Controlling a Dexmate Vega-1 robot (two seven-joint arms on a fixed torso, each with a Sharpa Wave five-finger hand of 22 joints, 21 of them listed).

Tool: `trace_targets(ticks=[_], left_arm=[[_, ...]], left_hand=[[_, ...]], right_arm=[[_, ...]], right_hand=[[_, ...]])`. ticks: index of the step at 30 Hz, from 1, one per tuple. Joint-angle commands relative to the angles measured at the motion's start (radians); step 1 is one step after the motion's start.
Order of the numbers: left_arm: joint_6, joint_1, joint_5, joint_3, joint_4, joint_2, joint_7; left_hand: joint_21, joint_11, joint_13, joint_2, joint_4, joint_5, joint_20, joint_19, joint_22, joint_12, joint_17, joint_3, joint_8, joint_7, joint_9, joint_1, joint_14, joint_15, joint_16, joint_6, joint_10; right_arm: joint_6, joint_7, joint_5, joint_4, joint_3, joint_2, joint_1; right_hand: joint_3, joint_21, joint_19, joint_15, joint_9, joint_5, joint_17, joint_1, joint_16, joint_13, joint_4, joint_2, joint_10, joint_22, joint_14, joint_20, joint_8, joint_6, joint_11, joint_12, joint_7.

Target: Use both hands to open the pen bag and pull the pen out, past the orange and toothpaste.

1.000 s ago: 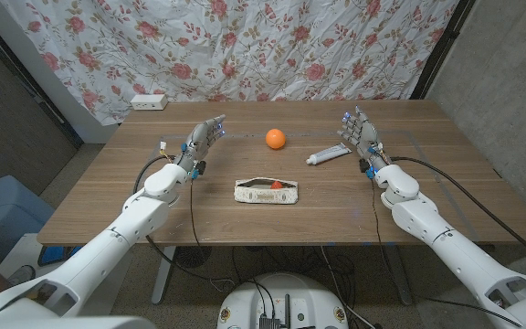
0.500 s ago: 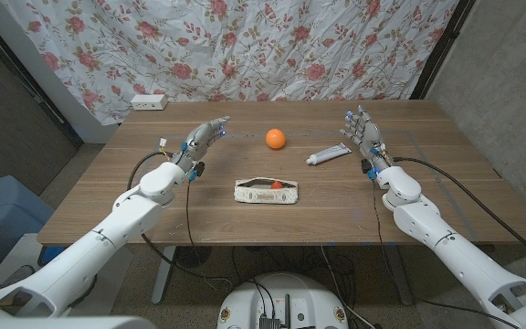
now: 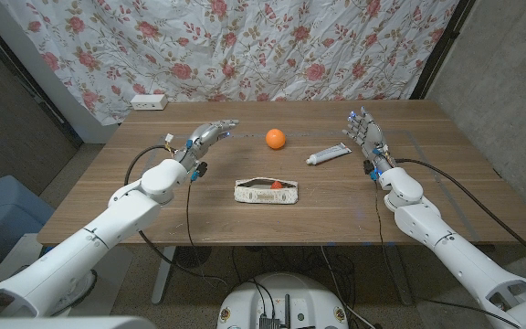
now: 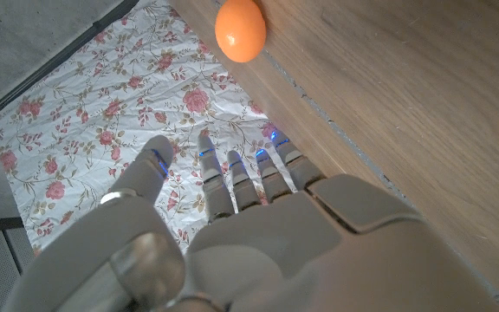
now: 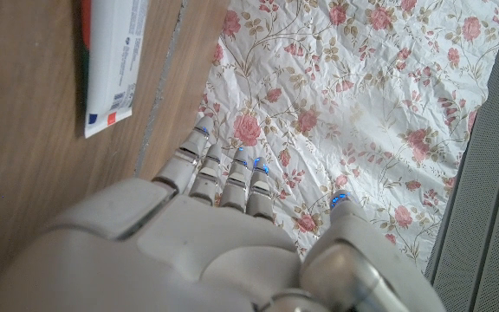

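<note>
The left hand (image 3: 210, 135) sits left of centre in the upper half of the head view, its fingers (image 4: 232, 178) stretched out and slightly apart, pointing toward the orange (image 3: 276, 138) and holding nothing. In the left wrist view the same fingers reach toward the floral curtain (image 4: 85, 104), with the orange (image 4: 240, 29) at the top centre of that frame on the wooden table (image 4: 423, 104).

The right hand (image 3: 363, 132) stands right of centre in the upper half of the head view, fingers (image 5: 223, 178) straight, close together and raised, empty as well. Just to its left lies the toothpaste (image 3: 329, 155), a white tube angled across the table; the right wrist view shows the tube's end (image 5: 111, 61) at the top left of that frame, near the fingertips but apart from them.

The pen bag (image 3: 266, 191) lies at the centre of the head view, between the two arms and below the orange, well apart from both hands. A red object shows through its top opening; whether it is the pen cannot be told.

A white power strip (image 3: 149, 101) rests at the table's upper left corner.
</note>
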Motion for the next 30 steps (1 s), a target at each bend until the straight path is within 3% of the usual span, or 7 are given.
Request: trace_targets(ticks=[1, 14, 30], left_arm=[[0.090, 0.018, 0.131, 0.014, -0.132, 0.073, 0.043], [0.199, 0.068, 0.274, 0.014, -0.270, 0.128, 0.092], [0.374, 0.067, 0.481, 0.069, -0.415, 0.200, 0.048]], left_hand=[[0.007, -0.008, 0.002, -0.018, -0.006, 0.000, -0.001, 0.023, 0.004, 0.008, 0.006, 0.002, 0.010, -0.011, 0.006, 0.053, 0.028, -0.024, 0.010, 0.039, 0.031], [0.009, -0.022, 0.003, -0.064, -0.002, 0.000, -0.005, 0.062, 0.005, 0.010, 0.006, -0.014, 0.016, -0.007, 0.007, 0.175, 0.093, -0.041, 0.012, 0.147, 0.105], [0.008, -0.045, 0.002, -0.101, 0.003, -0.002, -0.022, 0.089, 0.006, 0.007, 0.007, -0.048, 0.014, -0.019, 0.007, 0.272, 0.138, -0.063, 0.010, 0.249, 0.163]], right_arm=[[0.050, 0.054, 0.007, 0.091, -0.006, 0.025, 0.046], [0.081, 0.078, 0.017, 0.133, -0.008, 0.043, 0.055], [0.072, 0.051, 0.018, 0.094, 0.003, 0.026, 0.021]], right_hand=[[0.005, 0.005, 0.002, -0.006, 0.001, 0.001, -0.002, 0.002, 0.006, 0.002, -0.009, -0.002, 0.013, 0.003, 0.004, -0.001, 0.008, 0.014, 0.004, 0.010, -0.005], [0.007, 0.006, 0.004, -0.007, 0.001, 0.000, -0.006, 0.003, 0.010, -0.001, -0.014, 0.002, 0.016, 0.003, 0.008, -0.002, 0.006, 0.015, 0.002, 0.011, -0.003], [0.008, 0.005, 0.003, -0.012, 0.001, -0.003, -0.010, 0.003, 0.012, -0.004, -0.021, 0.006, 0.016, 0.003, 0.005, -0.012, 0.006, 0.020, 0.003, 0.011, 0.006]])
